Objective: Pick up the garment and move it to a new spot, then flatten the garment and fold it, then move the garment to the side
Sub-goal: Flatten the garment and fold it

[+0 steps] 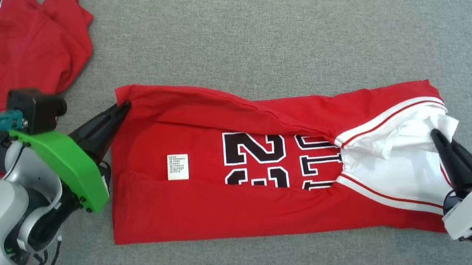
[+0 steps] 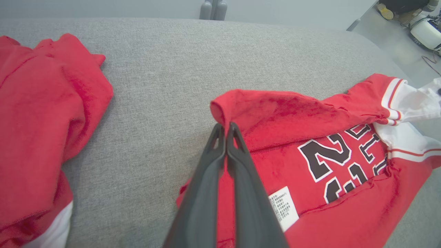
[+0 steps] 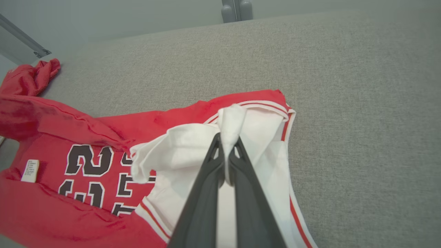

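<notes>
Together, the left pincer (image 1: 123,107) gripped a red corner of the garment (image 1: 253,215) while the right pincer (image 1: 436,135) pinched its white fabric at the opposite end.

The red jersey (image 1: 253,215) bears white-edged black numerals (image 1: 256,153) and a red-striped white panel (image 1: 407,171); the worktop (image 1: 275,29) is grey, the top (image 1: 12,46) red.

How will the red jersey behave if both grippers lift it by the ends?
Probably floppy: the red jersey already creases and folds over itself, so its middle would likely sag between the left gripper and right gripper. It looks thin, so probably light. Both pinches are small, one on a white fold, so cloth might slip out if pulled hard.
</notes>
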`<state>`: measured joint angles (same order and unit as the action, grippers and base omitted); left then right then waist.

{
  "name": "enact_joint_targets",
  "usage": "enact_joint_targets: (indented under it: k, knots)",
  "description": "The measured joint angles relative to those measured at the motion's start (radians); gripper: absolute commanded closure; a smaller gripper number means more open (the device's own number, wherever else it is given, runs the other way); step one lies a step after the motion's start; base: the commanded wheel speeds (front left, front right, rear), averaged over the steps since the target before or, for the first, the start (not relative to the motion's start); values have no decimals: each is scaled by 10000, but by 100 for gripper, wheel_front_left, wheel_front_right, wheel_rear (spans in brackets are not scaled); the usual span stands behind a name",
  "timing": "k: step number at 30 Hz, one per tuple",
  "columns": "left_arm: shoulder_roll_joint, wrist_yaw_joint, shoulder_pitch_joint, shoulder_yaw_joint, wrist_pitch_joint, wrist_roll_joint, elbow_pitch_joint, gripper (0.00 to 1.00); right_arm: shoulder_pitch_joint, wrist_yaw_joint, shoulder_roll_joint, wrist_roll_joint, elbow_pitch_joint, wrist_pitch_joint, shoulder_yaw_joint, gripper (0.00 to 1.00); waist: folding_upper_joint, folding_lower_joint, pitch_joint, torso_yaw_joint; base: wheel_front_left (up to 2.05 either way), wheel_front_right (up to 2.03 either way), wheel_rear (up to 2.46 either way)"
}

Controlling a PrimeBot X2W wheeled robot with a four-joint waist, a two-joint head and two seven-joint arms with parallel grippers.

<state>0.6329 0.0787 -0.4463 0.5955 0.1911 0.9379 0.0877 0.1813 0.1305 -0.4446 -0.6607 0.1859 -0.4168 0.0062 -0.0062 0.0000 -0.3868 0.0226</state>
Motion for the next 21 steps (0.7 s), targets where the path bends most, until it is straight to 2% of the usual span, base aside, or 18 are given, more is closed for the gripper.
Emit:
enact_joint_targets:
  k: [6,7,8,9,10,12,13,14,19,20,21]
  knots:
    - [-23,2,1178,21,-945,-13,46,100,-382,0,127,222,-339,623,497,100,0,0,75,-17,0,0,0]
    - [-17,-13,1310,36,-1081,-42,25,100,-388,0,58,303,-428,755,535,91,0,0,75,-39,0,0,0]
    - [-10,-54,1409,71,-1244,-142,-17,100,-425,0,-31,372,-504,828,596,74,0,0,80,-62,0,0,0]
    - [-15,-88,1488,117,-1448,-257,-82,78,-488,2,-104,443,-579,936,633,63,0,0,87,-83,0,0,0]
    - [-35,-130,1560,194,-1544,-336,-190,73,-552,2,-155,546,-683,1064,637,2,0,0,100,-103,0,0,0]
    - [-169,-240,1787,309,-1779,-364,-391,61,-659,2,-384,694,-863,1108,719,0,0,0,139,-141,0,0,0]
    - [-186,-265,1861,407,-1916,-546,-499,25,-743,4,-476,777,-945,1103,709,0,0,0,164,-154,0,0,0]
    - [-186,-320,1906,483,-2023,-685,-585,0,-801,-2,-499,809,-978,1099,683,0,0,0,190,-163,0,0,0]
    - [-144,-382,2168,719,-2627,-1250,-965,0,-1033,2,-570,393,-497,594,234,0,0,0,335,-166,0,0,0]
    - [-69,-284,2243,836,-2690,-1517,-1034,0,-1039,2,-589,278,-332,378,105,0,0,0,353,-140,0,0,0]
    - [21,194,2434,750,-3135,-1975,-1204,0,-1014,2,-560,79,-61,-12,-171,0,0,0,369,-73,0,0,0]
